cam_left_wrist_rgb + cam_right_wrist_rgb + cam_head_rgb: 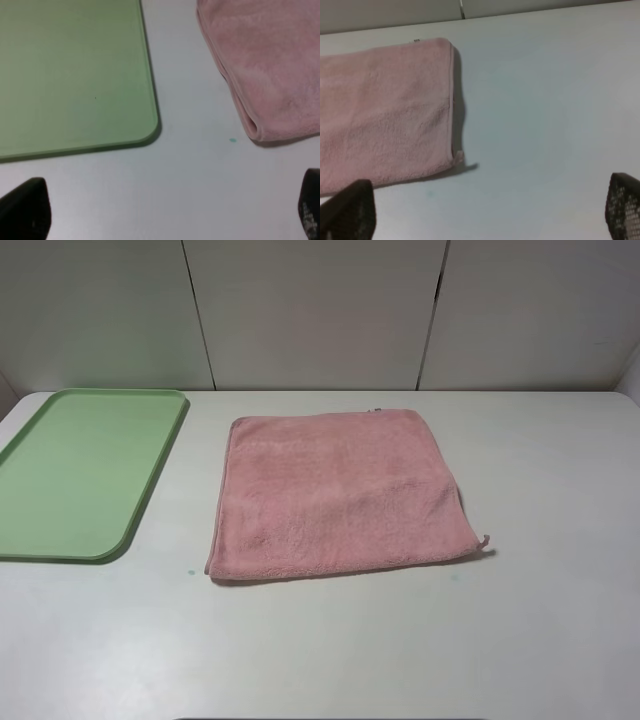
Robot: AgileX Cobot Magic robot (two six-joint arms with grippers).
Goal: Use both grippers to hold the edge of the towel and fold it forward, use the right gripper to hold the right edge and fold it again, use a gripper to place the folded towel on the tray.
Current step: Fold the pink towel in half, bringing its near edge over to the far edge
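The pink towel point(340, 490) lies spread flat in the middle of the white table, with its near edge point(340, 568) facing the front and a small loop at its near right corner. The light green tray point(80, 470) sits to its left with nothing on it. Neither arm shows in the high view. The left gripper point(167, 210) hovers open over bare table, short of the tray point(75, 75) corner and the towel's point(270, 65) near left corner. My right gripper point(486, 210) is open too, near the towel's point(380, 110) right corner, touching nothing.
A grey panelled wall point(320, 310) stands behind the table's far edge. A tiny green speck point(189, 571) marks the table between tray and towel. Bare table surface point(550, 540) stretches to the right of the towel and along the front.
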